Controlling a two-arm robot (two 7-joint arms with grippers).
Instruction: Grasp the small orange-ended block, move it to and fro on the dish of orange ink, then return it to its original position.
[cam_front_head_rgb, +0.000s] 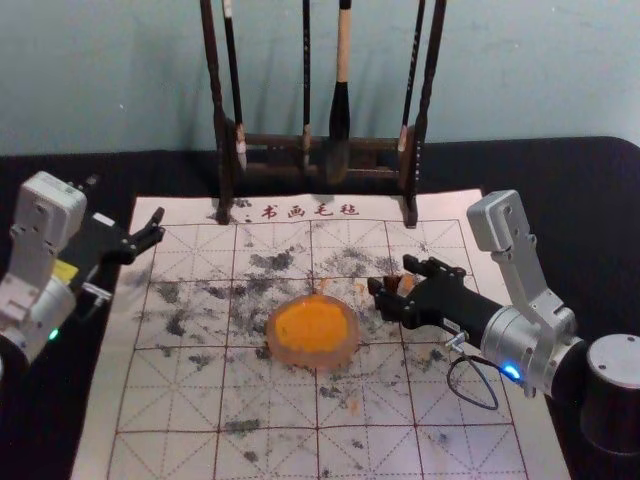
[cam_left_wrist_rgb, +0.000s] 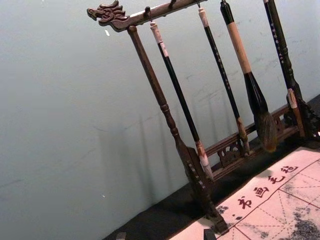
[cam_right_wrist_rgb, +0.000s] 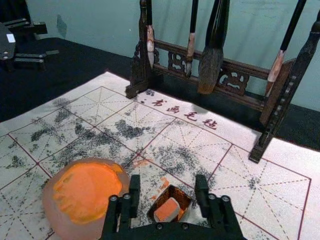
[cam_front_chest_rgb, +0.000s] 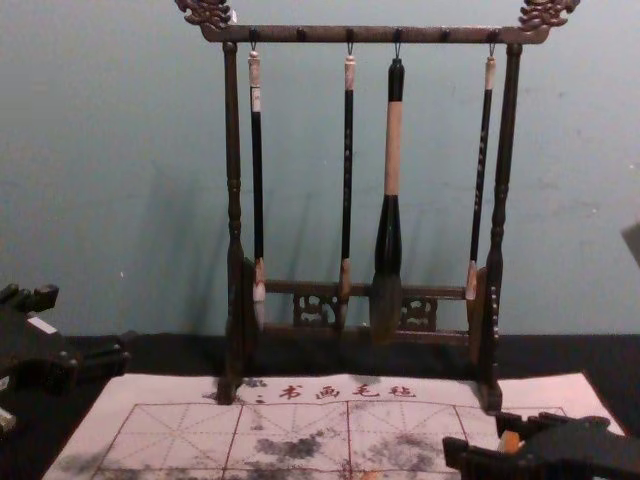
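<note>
- Right gripper (cam_front_head_rgb: 392, 276): over right part of mat, reaching in from the right, around the block spot.
- Right jaws spread, one on each side of block and box; gap on both sides in right wrist view, nothing gripped.
- Block (cam_right_wrist_rgb: 167, 210): in the small box, between the right jaws, orange face and a pale side visible.
- Box (cam_right_wrist_rgb: 175, 192): small, dark inside, open-topped, on mat, to the right of the dish, near it but apart.
- Dish (cam_front_head_rgb: 283, 355): round, translucent pinkish, flat on mat, around the middle; holds orange ink (cam_front_head_rgb: 312, 325), uneven on top.
- Left gripper (cam_front_head_rgb: 124, 203): parked at far left, above surface beside mat's left edge; jaws apart, nothing in them.
- Mat (cam_front_head_rgb: 200, 400): pale, red grid with dashed guide lines, dark characters along far edge, many grey-black smudges, few orange marks near dish and box.
- Rack (cam_front_chest_rgb: 232, 150): dark wood, carved ends on top bar, upright at far edge of mat, behind dish.
- Four brushes hang from rack, tips down: three thin, one thick brush (cam_front_chest_rgb: 393, 150) third from left.
- Surface (cam_front_head_rgb: 500, 165): black, under mat.
- Wall (cam_front_head_rgb: 100, 80): plain blue-green, behind rack.
</note>
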